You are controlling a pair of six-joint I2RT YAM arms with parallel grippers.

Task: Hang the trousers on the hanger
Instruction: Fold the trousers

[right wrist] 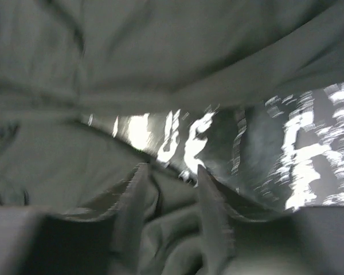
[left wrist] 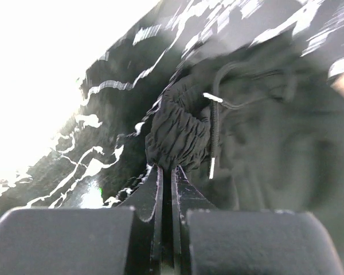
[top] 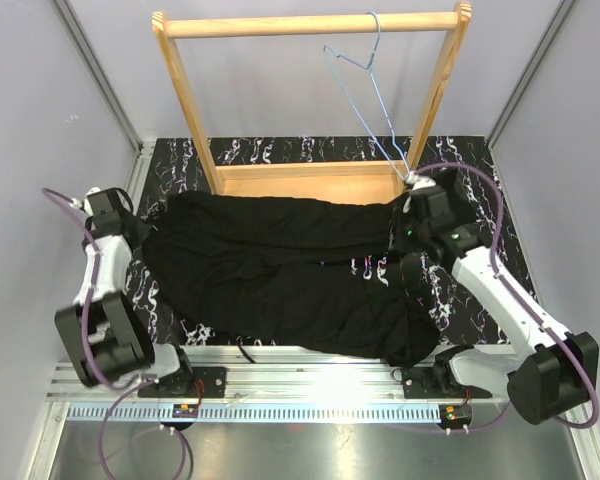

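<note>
The black trousers (top: 280, 270) lie spread and wrinkled across the mat, from the left arm to the right arm. My left gripper (top: 145, 232) is at their left end. In the left wrist view it (left wrist: 167, 167) is shut on the bunched elastic waistband (left wrist: 178, 134), with a white-tipped drawstring (left wrist: 212, 140) beside it. My right gripper (top: 405, 245) is at the right end. In the right wrist view it (right wrist: 171, 169) has folded trouser fabric (right wrist: 172, 223) between its open fingers. The light-blue hanger (top: 365, 90) hangs tilted from the rack's top bar, apart from the trousers.
The wooden rack (top: 310, 24) stands at the back of the black marbled mat (top: 310, 150), its lower board just behind the trousers. Grey walls close in both sides. A metal rail (top: 310, 365) with both arm bases runs along the near edge.
</note>
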